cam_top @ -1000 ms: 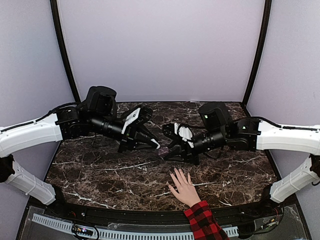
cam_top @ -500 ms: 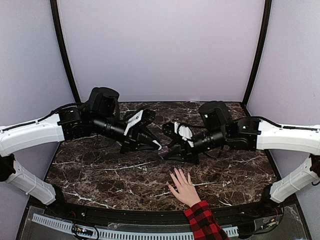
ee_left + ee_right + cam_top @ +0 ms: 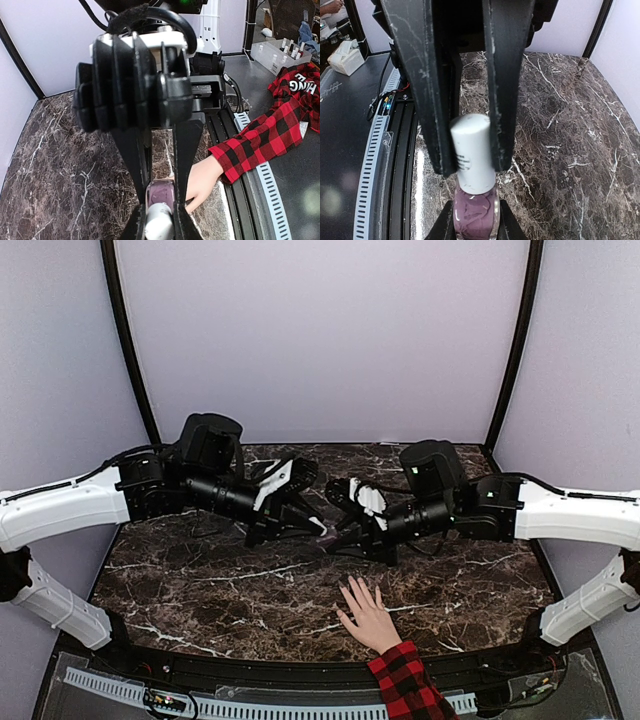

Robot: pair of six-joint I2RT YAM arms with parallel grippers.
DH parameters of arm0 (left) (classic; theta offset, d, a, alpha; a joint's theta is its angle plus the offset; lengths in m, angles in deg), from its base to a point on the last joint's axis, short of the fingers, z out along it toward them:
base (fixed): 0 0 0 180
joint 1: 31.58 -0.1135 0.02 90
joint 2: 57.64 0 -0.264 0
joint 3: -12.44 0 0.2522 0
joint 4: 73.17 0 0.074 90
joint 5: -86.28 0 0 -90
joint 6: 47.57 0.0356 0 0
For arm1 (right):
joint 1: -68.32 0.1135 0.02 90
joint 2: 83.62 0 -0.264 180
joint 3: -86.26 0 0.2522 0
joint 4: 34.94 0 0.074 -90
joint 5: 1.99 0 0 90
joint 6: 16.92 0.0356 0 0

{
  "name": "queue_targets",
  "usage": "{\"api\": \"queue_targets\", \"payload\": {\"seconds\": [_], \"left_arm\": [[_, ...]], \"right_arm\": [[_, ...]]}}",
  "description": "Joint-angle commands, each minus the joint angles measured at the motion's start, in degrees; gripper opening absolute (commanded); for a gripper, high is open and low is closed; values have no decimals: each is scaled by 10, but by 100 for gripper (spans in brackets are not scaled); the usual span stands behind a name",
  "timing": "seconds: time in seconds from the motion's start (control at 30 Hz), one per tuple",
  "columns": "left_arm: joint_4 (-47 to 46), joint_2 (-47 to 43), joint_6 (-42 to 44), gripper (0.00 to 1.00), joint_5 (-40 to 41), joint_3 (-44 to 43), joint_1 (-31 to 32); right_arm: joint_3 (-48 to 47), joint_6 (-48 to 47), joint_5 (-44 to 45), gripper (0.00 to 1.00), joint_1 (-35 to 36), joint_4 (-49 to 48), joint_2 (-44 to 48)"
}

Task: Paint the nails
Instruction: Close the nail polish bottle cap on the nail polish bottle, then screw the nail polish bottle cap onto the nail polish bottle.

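A small polish bottle point(image 3: 328, 537) with purple liquid and a white cap hangs between both grippers above the middle of the marble table point(image 3: 200, 590). My left gripper point(image 3: 320, 530) is shut on the white cap. My right gripper point(image 3: 338, 540) is shut on the glass body. In front of them a light-skinned hand point(image 3: 368, 615) lies flat, fingers spread, in a red-and-black plaid sleeve point(image 3: 405, 682). The nails point(image 3: 346, 587) are too small to make out. The left wrist view shows part of the hand point(image 3: 202, 177) behind the right-hand finger point(image 3: 186, 165).
A black rail with a perforated white strip point(image 3: 250, 708) runs along the table's near edge. Pale walls and two black posts point(image 3: 128, 350) enclose the back. Both white-and-black arms reach in low from the sides.
Both grippers have barely moved with the bottle held between them. The hand has stayed put.
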Motion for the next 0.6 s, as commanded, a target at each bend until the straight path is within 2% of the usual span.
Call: {"api": "queue_targets", "payload": {"seconds": [0.0,0.2,0.37,0.57], "left_arm": [[19,11,-3,0,8,-18,10],[48,22,27,2,-29,-30,11],[82,26,64,4,-74,-46,11],[109,23,117,3,-138,-49,13]], "right_arm": [[-5,14,9,0,6,-102,39],[9,-10,-66,0,6,-109,67],[-11,-26,-156,0,7,-68,54],[-15,-18,-193,0,10,-68,64]]}}
